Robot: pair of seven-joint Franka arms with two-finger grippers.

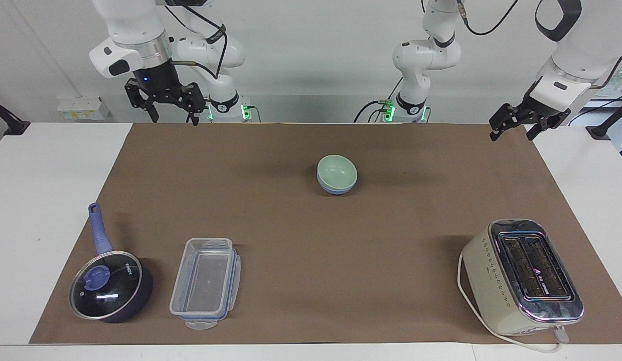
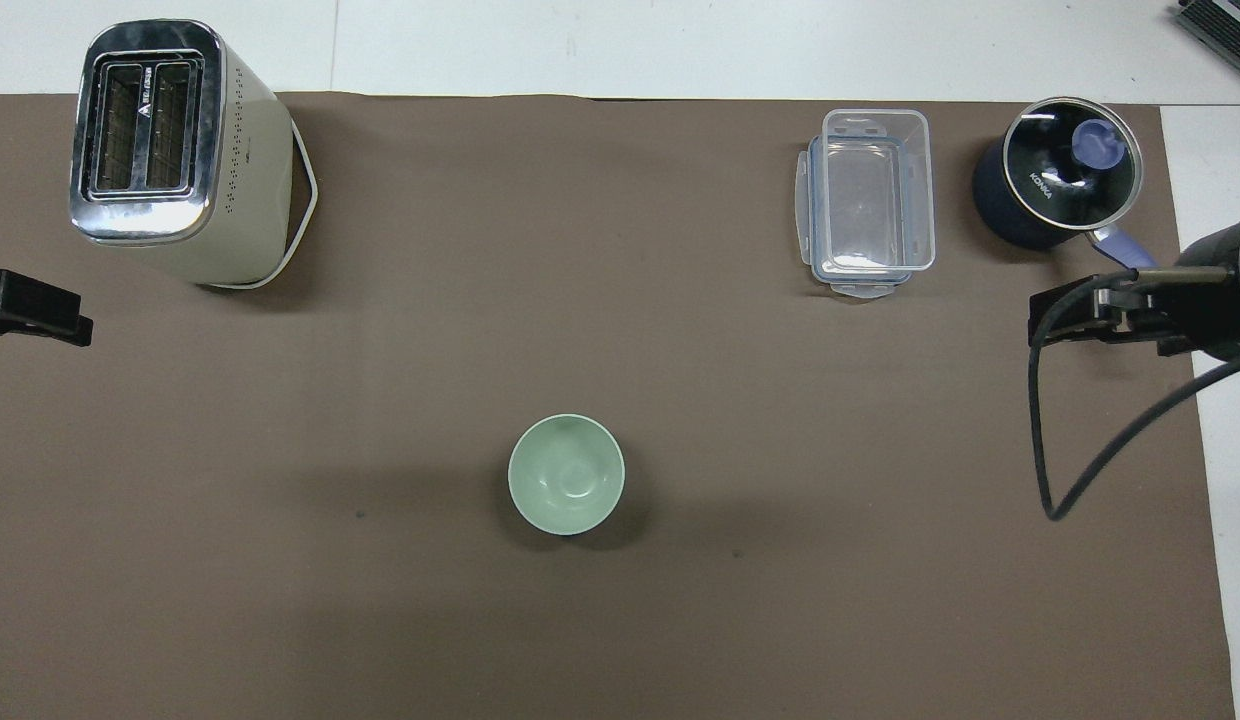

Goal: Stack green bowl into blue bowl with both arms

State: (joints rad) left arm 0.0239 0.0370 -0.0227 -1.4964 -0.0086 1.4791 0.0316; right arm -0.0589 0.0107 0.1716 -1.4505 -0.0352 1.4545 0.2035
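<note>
The pale green bowl point(image 1: 337, 170) point(image 2: 566, 474) sits nested inside the blue bowl point(image 1: 334, 190) in the middle of the brown mat. Only the blue bowl's lower wall shows in the facing view; from overhead the green bowl hides it. My right gripper point(image 1: 173, 116) point(image 2: 1072, 322) hangs open and empty in the air over the mat's edge at the right arm's end, well away from the bowls. At the left arm's end my left gripper point(image 1: 511, 131) point(image 2: 35, 315) hovers open and empty over the mat's edge.
A cream toaster point(image 1: 521, 276) point(image 2: 170, 150) with its cord stands at the left arm's end, farther from the robots than the bowls. A clear plastic container point(image 1: 205, 283) point(image 2: 868, 200) and a dark lidded pot point(image 1: 110, 286) point(image 2: 1055, 175) with a blue handle sit toward the right arm's end.
</note>
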